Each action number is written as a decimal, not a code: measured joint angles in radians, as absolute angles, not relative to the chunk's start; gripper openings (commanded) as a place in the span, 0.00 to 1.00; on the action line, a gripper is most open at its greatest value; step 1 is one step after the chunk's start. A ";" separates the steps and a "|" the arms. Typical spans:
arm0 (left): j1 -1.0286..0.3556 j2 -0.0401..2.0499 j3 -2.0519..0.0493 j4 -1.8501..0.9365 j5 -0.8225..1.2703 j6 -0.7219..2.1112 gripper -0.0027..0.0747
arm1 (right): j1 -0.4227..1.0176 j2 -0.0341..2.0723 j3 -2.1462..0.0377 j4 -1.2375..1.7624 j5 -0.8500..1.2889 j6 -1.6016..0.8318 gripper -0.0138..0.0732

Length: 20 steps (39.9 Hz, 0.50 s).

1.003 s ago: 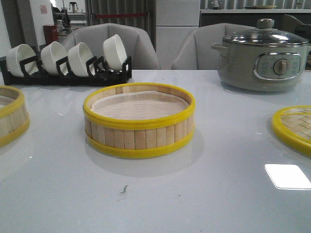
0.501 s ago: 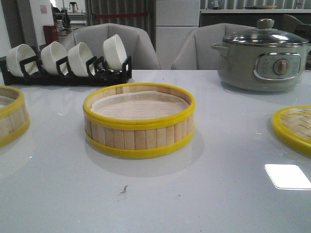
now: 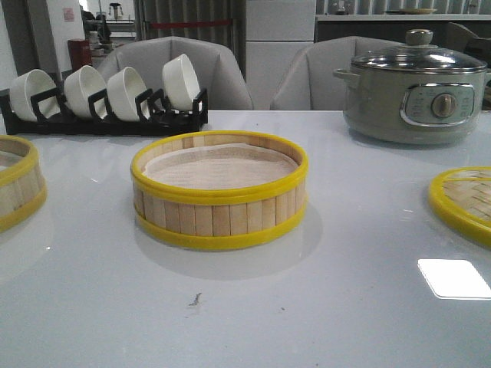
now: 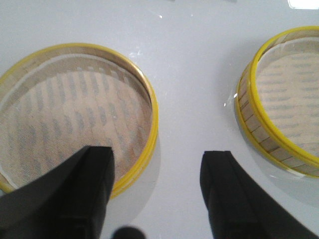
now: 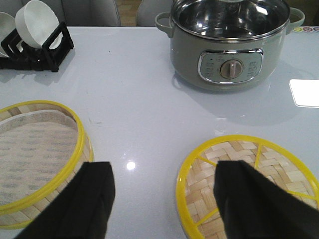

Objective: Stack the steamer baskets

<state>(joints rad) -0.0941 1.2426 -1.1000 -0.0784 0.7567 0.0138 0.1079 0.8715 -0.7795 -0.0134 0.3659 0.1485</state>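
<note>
Front view: one steamer basket (image 3: 219, 189) sits mid-worktop (image 3: 345, 307), a second basket (image 3: 15, 182) at the left edge, a woven lid (image 3: 464, 203) at the right edge, bowls (image 3: 107, 90) and a cooker (image 3: 414, 88) behind.

Left wrist view: left gripper (image 4: 157, 172) hangs with jaws spread apart above the second basket's rim.

Right wrist view: right gripper (image 5: 164, 186), jaws also apart, hangs between basket and lid.

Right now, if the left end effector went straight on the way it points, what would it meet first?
Probably the bare glossy white table: the open left end effector points between the two yellow-rimmed bamboo steamer baskets, one finger over the nearer basket's rim. Depth is unclear.
</note>
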 measured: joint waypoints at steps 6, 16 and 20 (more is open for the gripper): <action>-0.094 1.329 -1.100 -0.089 0.750 0.014 0.62 | 0.108 0.872 -0.779 -0.013 0.380 0.148 0.78; -0.094 1.478 -1.100 -0.093 0.657 0.014 0.62 | 0.108 0.872 -0.779 -0.013 0.392 0.148 0.78; -0.094 1.537 -1.104 -0.093 0.627 0.014 0.62 | 0.108 0.872 -0.779 -0.013 0.394 0.148 0.78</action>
